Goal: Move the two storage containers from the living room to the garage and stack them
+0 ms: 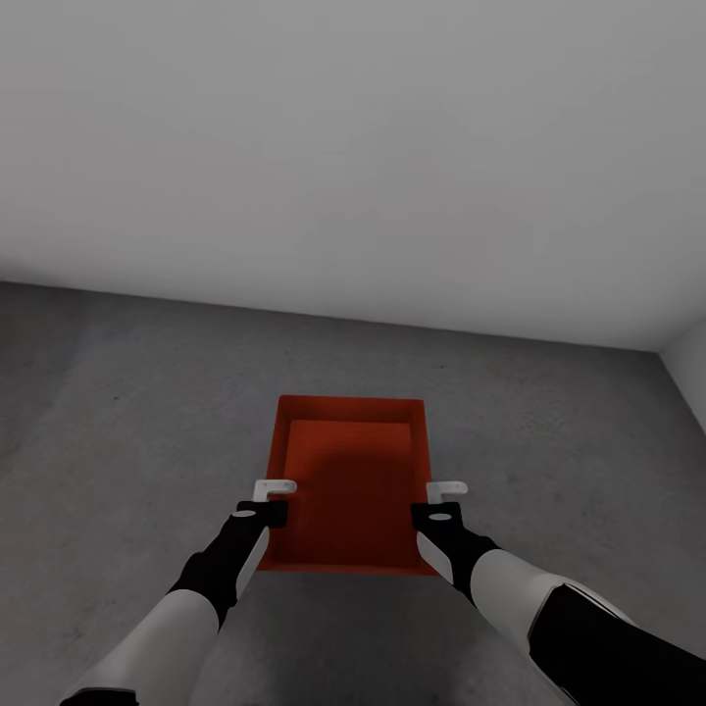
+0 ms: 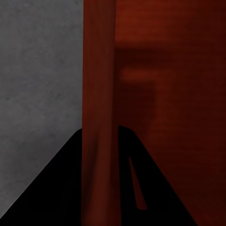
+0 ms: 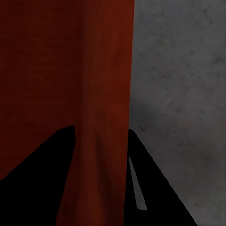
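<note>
One orange-red storage container sits open-top in front of me in the head view, over the dark grey concrete floor of the garage. My left gripper is shut on its left wall and my right gripper is shut on its right wall. In the left wrist view the container's wall runs between the dark fingers, with its red inside beside it. The right wrist view shows the same grip on the opposite wall. I cannot tell whether the container touches the floor.
A plain white wall stands a short way beyond the container. A second white wall meets it at the far right corner. Mottled concrete spreads to both sides of the container.
</note>
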You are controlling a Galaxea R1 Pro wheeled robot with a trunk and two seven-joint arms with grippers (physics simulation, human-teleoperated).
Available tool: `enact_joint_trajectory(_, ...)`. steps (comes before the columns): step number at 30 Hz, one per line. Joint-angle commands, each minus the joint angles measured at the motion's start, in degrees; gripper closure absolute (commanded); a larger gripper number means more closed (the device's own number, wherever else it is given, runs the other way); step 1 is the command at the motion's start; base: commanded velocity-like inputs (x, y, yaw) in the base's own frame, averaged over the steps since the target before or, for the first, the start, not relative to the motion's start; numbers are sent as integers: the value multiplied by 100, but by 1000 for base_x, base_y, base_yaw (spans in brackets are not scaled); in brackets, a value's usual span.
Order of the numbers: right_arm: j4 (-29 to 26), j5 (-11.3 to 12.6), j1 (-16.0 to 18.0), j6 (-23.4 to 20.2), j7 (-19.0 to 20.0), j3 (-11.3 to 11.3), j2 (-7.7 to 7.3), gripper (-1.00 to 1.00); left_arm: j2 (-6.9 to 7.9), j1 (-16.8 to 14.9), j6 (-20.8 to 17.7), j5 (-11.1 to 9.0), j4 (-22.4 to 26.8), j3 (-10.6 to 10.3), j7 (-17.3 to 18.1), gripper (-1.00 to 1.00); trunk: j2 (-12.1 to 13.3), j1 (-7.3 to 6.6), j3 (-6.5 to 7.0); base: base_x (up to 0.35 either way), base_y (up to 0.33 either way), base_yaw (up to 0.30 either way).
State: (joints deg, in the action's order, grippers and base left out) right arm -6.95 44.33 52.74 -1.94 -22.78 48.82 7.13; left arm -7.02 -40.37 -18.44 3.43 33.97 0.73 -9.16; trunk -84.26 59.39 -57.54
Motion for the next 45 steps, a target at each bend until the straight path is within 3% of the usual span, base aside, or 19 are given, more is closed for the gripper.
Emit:
enact_joint_trajectory(1, -8, -152, 8, 9, -34, 19, 4, 100, -124, 3, -213, 35, -5, 15, -7, 100, -43, 22, -21, 0, 0, 0)
enact_joint_trajectory(23, -8, -152, 8, 0, -34, 13, -1, 100, -124, 2, -213, 44, -4, 15, -10, 100, -124, 66, -108, 0, 0, 0)
enact_joint_trajectory(27, -8, -152, 8, 0, -34, 14, -1, 100, -124, 2, -213, 39, -5, 15, -3, 100, -284, 154, -180, 0, 0, 0)
enact_joint_trajectory(45, -8, -152, 8, 0, -34, 14, -1, 100, -124, 3, -213, 43, -5, 15, 2, 100, -284, 154, -228, 0, 0, 0)
